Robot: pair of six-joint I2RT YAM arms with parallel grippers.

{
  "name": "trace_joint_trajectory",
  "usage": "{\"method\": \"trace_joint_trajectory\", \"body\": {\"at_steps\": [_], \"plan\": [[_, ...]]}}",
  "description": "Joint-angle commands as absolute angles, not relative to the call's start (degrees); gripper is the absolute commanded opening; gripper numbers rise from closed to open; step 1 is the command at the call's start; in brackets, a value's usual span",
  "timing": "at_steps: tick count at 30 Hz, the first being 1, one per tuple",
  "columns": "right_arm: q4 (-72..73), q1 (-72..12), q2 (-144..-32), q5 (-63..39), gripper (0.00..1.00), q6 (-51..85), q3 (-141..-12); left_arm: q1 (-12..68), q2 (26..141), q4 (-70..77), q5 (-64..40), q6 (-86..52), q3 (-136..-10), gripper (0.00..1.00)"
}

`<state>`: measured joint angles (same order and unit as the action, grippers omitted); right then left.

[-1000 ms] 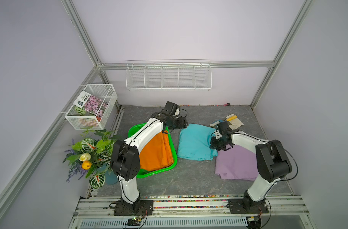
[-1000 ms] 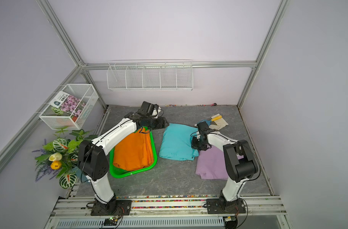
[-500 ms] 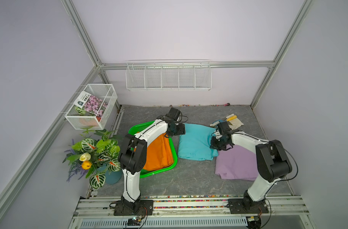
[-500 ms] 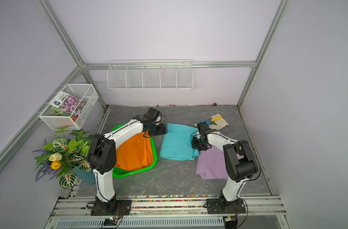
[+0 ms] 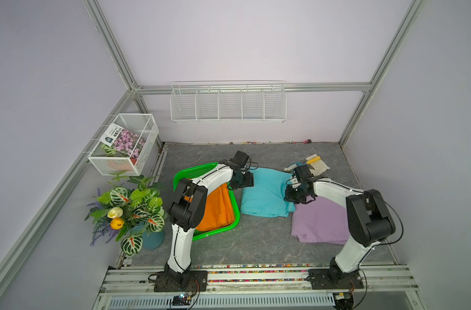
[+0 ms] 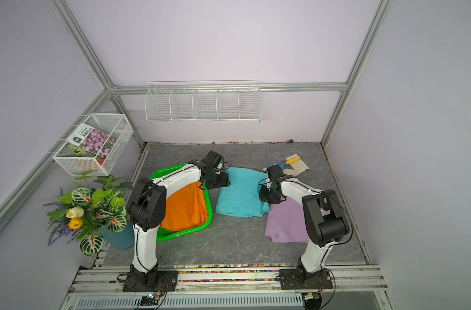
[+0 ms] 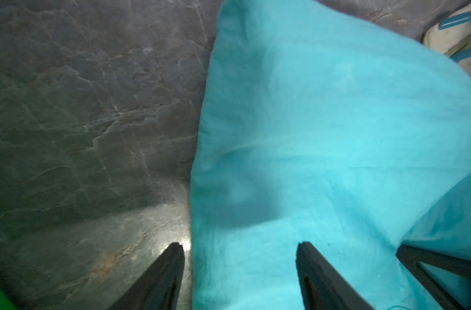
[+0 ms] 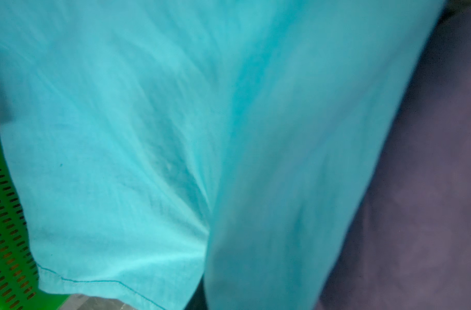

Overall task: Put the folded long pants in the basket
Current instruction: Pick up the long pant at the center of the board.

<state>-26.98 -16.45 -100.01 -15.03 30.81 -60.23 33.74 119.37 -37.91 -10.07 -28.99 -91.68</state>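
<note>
1. Though the top views leave its fingers unclear, the left wrist view shows the left gripper (image 7: 239, 245) spread wide, straddling the teal pants' (image 7: 323, 134) edge and gripping nothing.
2. At the teal's three o'clock edge sits the right gripper (image 5: 293, 194). Its wrist view shows mostly cloth, so its grip cannot be told.
3. Top views show the orange pants (image 5: 215, 209) in the basket (image 5: 194, 171) at teal's nine o'clock, and the lilac pants (image 5: 320, 222) at four.

first pants (image 5: 217, 212) in basket (image 5: 195, 171) | second pants (image 5: 266, 193) just right of it | third pants (image 5: 320, 222) further right, touching | gloves (image 5: 320, 167) behind | plant (image 5: 129, 204) left of basket
</note>
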Motion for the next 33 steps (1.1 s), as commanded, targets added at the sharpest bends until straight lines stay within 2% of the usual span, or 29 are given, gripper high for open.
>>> {"method": "trace_joint_trajectory", "body": {"at_steps": [1,8,11,13,14,16,22,24,26,29,33], "plan": [[-26.93,-15.99,-98.33,-14.33,0.17,30.85,-59.11,33.74,121.85,-40.2,-9.46,-29.44,-93.02,0.71],[-26.57,-16.0,-97.82,-14.76,0.17,31.2,-59.5,34.58,125.88,-39.99,-11.84,-29.98,-94.15,0.7],[-26.78,-16.0,-98.06,-14.93,0.18,30.95,-59.84,34.72,125.6,-39.1,-12.12,-30.31,-93.34,0.65],[-26.97,-16.0,-98.41,-15.18,0.18,30.7,-60.07,34.72,125.5,-38.8,-12.59,-30.07,-93.21,0.51],[-27.04,-16.0,-98.65,-15.27,0.18,30.61,-60.15,34.72,125.51,-38.92,-12.82,-29.91,-93.42,0.38],[-27.1,-16.0,-98.93,-15.17,0.2,30.59,-60.35,34.72,125.5,-39.34,-12.71,-29.75,-94.11,0.0],[-28.09,-15.97,-99.79,-14.6,0.31,30.42,-61.15,34.72,125.48,-41.41,-10.09,-28.62,-95.99,0.0],[-29.0,-15.97,-99.85,-13.64,0.43,30.43,-61.5,34.72,125.59,-42.06,-9.69,-28.25,-96.51,0.0],[-29.41,-15.82,-99.2,-12.72,0.6,30.56,-61.61,34.72,125.6,-42.36,-9.3,-28.08,-96.68,0.0],[-29.54,-15.64,-98.19,-11.72,0.74,30.69,-61.71,34.72,125.59,-42.52,-9.27,-27.87,-96.61,0.0],[-28.78,-15.64,-100.4,-12.75,0.78,30.42,-61.96,34.72,125.64,-42.45,-9.57,-27.86,-96.55,0.0]]}}
